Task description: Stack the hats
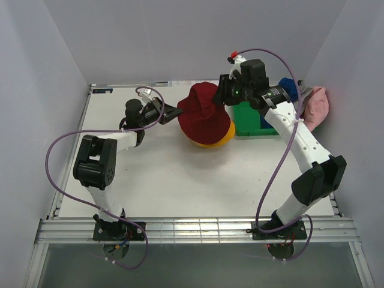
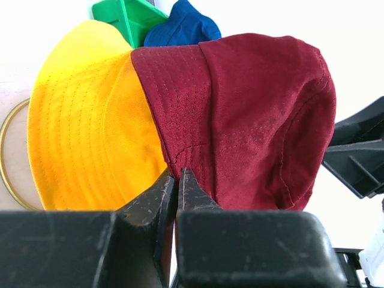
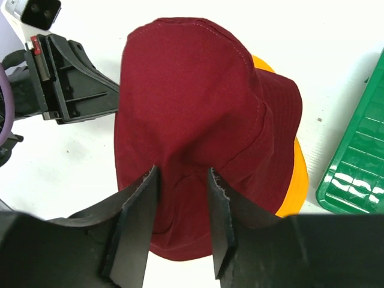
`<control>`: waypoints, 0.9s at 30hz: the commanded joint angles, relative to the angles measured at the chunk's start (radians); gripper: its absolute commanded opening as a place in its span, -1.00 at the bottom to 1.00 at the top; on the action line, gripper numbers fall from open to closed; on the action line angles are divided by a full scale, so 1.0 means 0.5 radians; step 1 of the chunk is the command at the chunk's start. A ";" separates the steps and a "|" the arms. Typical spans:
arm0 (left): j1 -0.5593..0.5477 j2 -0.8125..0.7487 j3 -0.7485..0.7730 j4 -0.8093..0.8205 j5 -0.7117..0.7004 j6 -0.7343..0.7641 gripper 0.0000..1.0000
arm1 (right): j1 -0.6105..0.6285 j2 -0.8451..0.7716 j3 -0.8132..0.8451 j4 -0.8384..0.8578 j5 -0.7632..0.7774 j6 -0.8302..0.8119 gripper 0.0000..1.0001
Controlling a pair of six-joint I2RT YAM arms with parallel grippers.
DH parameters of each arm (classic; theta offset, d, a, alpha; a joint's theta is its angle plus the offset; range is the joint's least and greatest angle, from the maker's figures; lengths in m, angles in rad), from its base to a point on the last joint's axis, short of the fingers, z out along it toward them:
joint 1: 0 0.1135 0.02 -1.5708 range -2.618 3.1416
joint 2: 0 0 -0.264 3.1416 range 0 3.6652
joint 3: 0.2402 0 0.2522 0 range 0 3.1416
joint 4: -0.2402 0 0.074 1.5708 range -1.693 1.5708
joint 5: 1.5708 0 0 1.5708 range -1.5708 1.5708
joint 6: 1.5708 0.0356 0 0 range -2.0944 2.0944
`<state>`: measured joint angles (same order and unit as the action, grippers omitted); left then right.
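Observation:
A dark red hat (image 1: 203, 111) sits over a yellow hat (image 1: 223, 137) at the back middle of the table; only the yellow brim (image 3: 295, 174) shows beneath it. My left gripper (image 2: 177, 173) is shut, its tips pinching the left edge of the dark red hat's (image 2: 252, 114) brim, next to the yellow hat (image 2: 84, 120). My right gripper (image 3: 182, 171) is open above the dark red hat's (image 3: 192, 96) right side, with creased fabric showing between its fingers. A blue hat (image 1: 290, 89) and a pink hat (image 1: 316, 105) lie at the back right.
A green plastic bin (image 1: 251, 120) stands right of the stacked hats, under my right arm. A gold wire ring (image 2: 5, 157) lies on the table beside the yellow hat. White walls close in the table on three sides.

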<state>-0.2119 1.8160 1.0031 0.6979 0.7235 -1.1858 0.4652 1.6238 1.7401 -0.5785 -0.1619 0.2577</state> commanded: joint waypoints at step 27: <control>0.022 0.053 0.022 -0.113 0.020 0.117 -1.00 | -0.685 -0.241 -1.041 0.813 -1.005 0.684 0.04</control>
<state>-0.2104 1.8462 1.0031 0.6701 0.7303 -1.1618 0.1246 1.5021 1.2362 -0.2829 -0.6220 0.5697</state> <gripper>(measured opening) 0.152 0.523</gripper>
